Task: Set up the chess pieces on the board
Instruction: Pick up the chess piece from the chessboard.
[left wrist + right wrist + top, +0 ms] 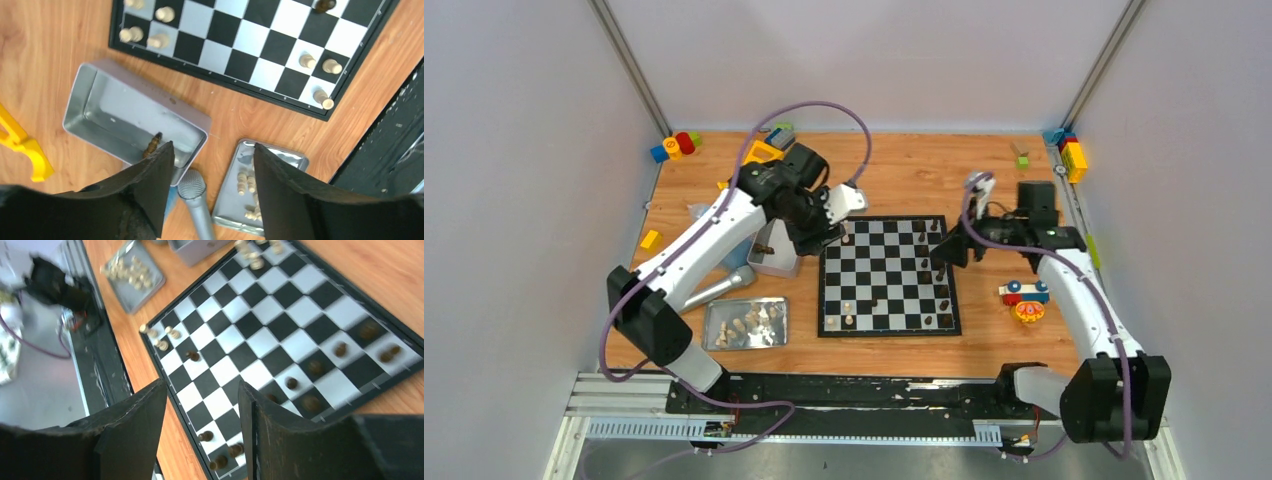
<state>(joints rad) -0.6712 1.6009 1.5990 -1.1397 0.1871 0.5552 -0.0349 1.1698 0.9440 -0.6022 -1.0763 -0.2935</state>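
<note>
The board (894,265) lies mid-table with a few chess pieces on it. Cream pieces (840,321) stand at its near-left corner, dark ones (938,320) along its right side. My left gripper (814,238) hangs open and empty by the board's far-left corner, above a pale box (95,107) that holds one dark piece (152,142). In the left wrist view the gripper (212,147) frames wood, with cream pieces (322,65) on the board (260,40). My right gripper (949,250) is open and empty above the board's right edge (265,310), over dark pieces (240,447).
A flat metal tray (714,340) of several cream pieces (245,182) sits left of the board, beside a grey microphone (719,288). Toy blocks (679,145) lie at the far corners, a toy car (1024,298) right of the board, a yellow block (22,145) near the box.
</note>
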